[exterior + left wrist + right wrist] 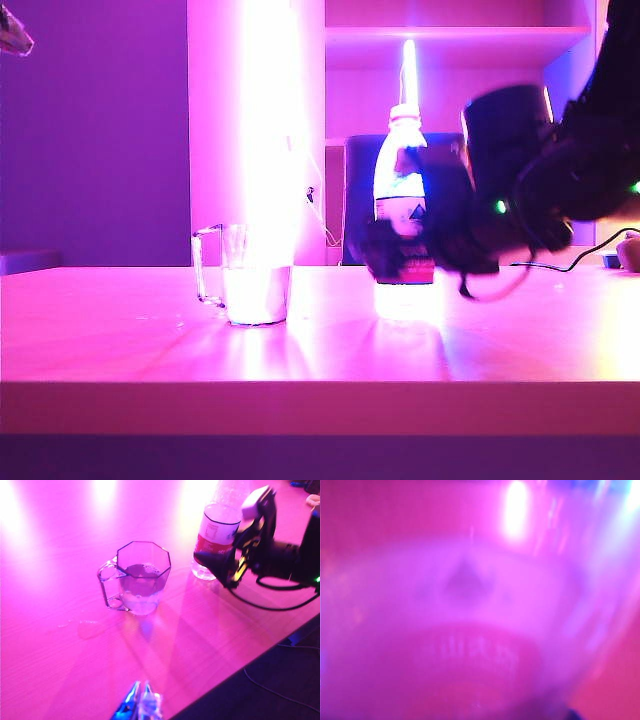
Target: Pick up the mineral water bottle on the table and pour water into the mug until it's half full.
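Note:
The mineral water bottle [403,190] stands upright on the table, right of centre, showing its white cap and red label. My right gripper [412,256] is blurred at the bottle's lower half, with dark fingers either side of it and the jaws wide. In the left wrist view one finger [214,560] crosses the bottle [216,530] near its base. The label [470,645] fills the right wrist view, out of focus. The glass mug [250,290] [142,577] stands to the left, handle outward, with water [140,585] in its lower part. My left gripper [140,692] hovers shut over the near table edge.
A small wet patch [87,627] lies on the table beside the mug. A black cable [272,605] trails from the right arm across the table's right side. A dark chair back [358,200] stands behind the bottle. The table's front edge [320,385] runs close by.

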Controlling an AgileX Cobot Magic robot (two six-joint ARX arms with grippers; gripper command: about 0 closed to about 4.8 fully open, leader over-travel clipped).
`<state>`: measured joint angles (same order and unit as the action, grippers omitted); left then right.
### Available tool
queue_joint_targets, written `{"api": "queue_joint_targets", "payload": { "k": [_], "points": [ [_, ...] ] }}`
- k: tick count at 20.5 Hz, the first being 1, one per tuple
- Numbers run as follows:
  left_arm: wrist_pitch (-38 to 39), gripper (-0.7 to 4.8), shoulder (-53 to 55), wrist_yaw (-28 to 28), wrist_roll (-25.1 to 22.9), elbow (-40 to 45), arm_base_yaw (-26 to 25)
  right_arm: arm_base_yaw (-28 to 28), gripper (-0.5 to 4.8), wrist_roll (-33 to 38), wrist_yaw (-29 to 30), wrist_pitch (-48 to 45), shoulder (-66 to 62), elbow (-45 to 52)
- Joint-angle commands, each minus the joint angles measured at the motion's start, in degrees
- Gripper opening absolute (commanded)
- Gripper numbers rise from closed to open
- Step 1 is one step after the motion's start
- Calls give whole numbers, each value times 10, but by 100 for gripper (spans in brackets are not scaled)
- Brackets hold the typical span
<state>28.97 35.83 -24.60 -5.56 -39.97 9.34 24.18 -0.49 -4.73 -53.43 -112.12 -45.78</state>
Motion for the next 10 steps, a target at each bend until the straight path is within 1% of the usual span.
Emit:
{"api": "queue_joint_targets", "payload": {
  "k": [1, 7, 10],
  "points": [
    [-21, -5, -1, -2, 0, -3, 0, 2, 476, 0, -2, -8, 21, 12],
    [-28, -5, -17, 0, 0, -3, 0, 2, 479, -2, -2, -8, 68, 52],
    [-34, -5, -54, 26, 0, -3, 0, 2, 479, -2, -3, -6, 87, 65]
  ]
}}
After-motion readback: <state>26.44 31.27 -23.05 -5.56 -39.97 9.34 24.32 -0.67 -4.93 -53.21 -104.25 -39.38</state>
